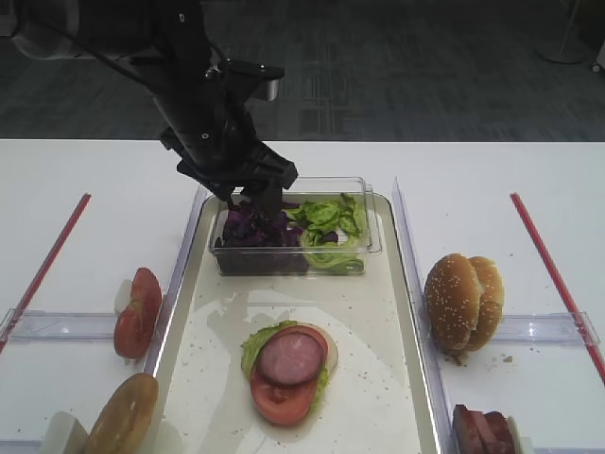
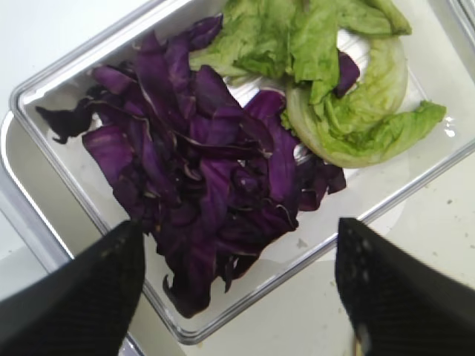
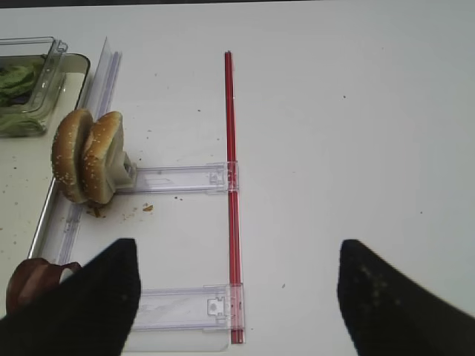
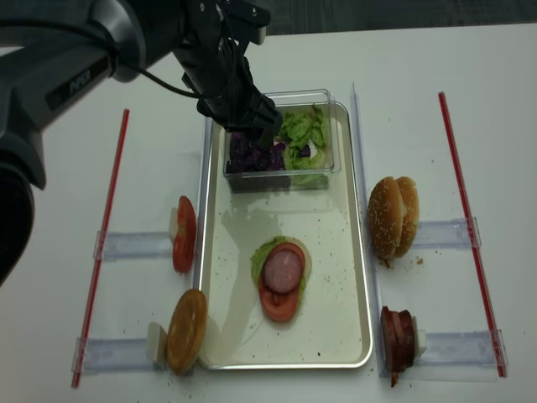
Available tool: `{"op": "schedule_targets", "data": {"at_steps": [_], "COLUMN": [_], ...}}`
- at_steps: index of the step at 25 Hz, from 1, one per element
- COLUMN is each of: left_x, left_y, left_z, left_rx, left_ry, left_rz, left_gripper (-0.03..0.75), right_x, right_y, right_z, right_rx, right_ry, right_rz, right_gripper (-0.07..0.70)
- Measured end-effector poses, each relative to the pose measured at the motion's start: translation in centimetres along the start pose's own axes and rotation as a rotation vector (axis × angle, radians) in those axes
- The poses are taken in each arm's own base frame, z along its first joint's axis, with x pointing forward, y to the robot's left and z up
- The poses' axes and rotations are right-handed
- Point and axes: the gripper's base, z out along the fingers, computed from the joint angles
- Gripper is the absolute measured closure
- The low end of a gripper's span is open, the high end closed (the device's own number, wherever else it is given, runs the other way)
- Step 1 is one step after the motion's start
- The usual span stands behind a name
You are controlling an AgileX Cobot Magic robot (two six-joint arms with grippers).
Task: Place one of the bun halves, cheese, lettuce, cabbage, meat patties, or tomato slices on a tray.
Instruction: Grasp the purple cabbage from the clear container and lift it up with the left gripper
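**Left arm in cabbage, grab under way**

Left gripper is down in the clear box at the far end of the tray, jaws closing with cabbage between them. The cabbage fills the box's left half, lettuce the right. Best move: pinch 1 small tuft mid-pile, stay off the box wall and the lettuce. Right gripper idles open over the right-side table, near the bun halves.

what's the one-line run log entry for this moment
left gripper: fingers closing on cabbage in clear box | right gripper: open, empty | tray: stack started
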Motion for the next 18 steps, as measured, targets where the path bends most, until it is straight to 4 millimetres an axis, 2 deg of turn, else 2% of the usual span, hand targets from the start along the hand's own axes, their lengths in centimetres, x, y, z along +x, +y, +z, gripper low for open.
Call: {"op": "schedule_targets", "data": {"at_steps": [6,18], "left_x": [-0.4,-1.1], "left_y": [0.0,0.1], "left_z": [0.0,-0.1], "left_rx": [-0.005,-0.017], "left_ry": [-0.039,-0.124], "left_rz": [0.0,0.019], "left_gripper": [0.254,0.267], "right_x": [0.0,0.0], "right_y": [0.0,0.0], "right_z": [0.0,0.0], "right_rx": [0.0,0.0], "right_ry": [0.0,0.0], "right_rz": [0.0,0.0], "right_gripper": [0.061,0.061]}}
